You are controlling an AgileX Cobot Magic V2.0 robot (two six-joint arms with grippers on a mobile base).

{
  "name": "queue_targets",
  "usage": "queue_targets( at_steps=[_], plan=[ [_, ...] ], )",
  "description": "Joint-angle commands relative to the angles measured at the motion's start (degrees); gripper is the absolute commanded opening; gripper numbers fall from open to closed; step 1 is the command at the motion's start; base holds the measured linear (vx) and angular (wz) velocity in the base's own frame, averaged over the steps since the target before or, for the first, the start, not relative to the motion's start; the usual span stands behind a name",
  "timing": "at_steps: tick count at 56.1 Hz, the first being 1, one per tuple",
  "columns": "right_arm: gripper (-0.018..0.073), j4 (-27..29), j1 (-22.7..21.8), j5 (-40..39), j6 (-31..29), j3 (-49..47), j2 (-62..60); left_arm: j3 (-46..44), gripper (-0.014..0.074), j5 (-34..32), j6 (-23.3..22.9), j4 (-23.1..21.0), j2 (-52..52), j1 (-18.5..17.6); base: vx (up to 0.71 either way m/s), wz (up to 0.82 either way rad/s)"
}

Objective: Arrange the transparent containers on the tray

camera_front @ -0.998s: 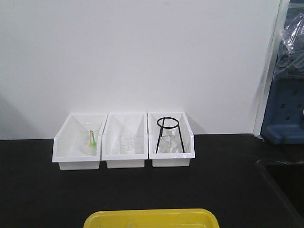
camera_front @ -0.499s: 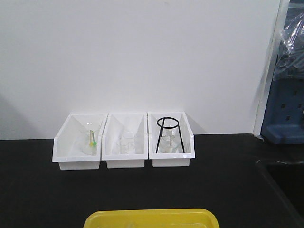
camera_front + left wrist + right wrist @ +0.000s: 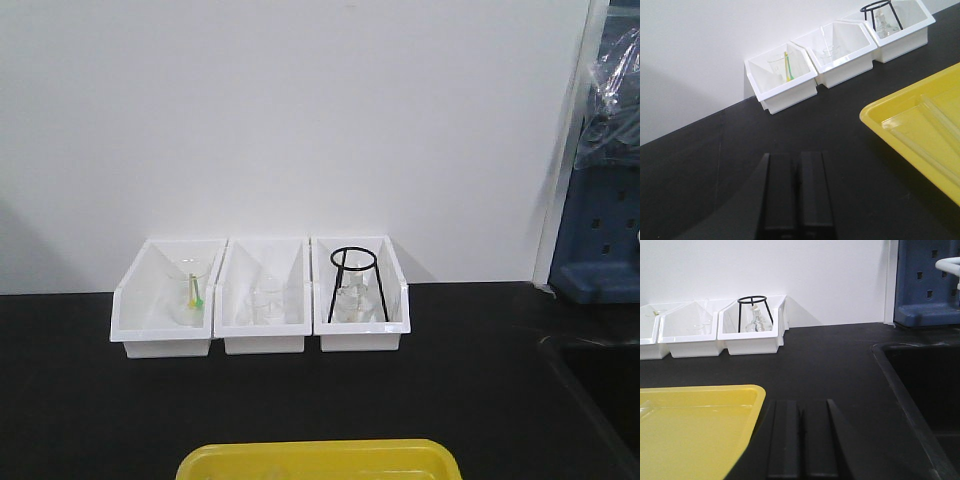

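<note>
In the yellow tray (image 3: 875, 116), cut off, faint test tubes (image 3: 925, 150) lie; both hands (image 3: 795, 195) (image 3: 801, 440) clenched, empty.

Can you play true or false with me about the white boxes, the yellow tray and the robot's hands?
1. Three white plastic bins stand in a row against the wall. True.
2. The black wire ring stand sits in the middle bin. False: in the front view it is in the right-hand bin.
3. Long clear glass test tubes lie in the bright yellow plastic tray. True, seen from the left wrist.
4. The left gripper is holding a tube. False: its fingers are pressed together with nothing between them.
5. The right gripper is reaching into a bin. False: it is low over the black tabletop, beside the tray, and shut.
</note>
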Motion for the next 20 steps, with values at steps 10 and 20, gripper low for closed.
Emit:
queue_targets(
  at_steps=[10, 20],
  plan=[
    [-0.0013, -0.22, -0.07, -4.32, -0.46, 0.54, -0.55, 2.09, -0.0001, -4.68, -0.68, -0.14, -1.31, 0.04, 0.0, 0.0],
    [-0.0013, -0.22, -0.07, -4.32, -0.46, 0.54, -0.55, 2.09, -0.0001, -4.68, -0.68, -0.14, -1.31, 0.04, 0.0, 0.0]
  ],
)
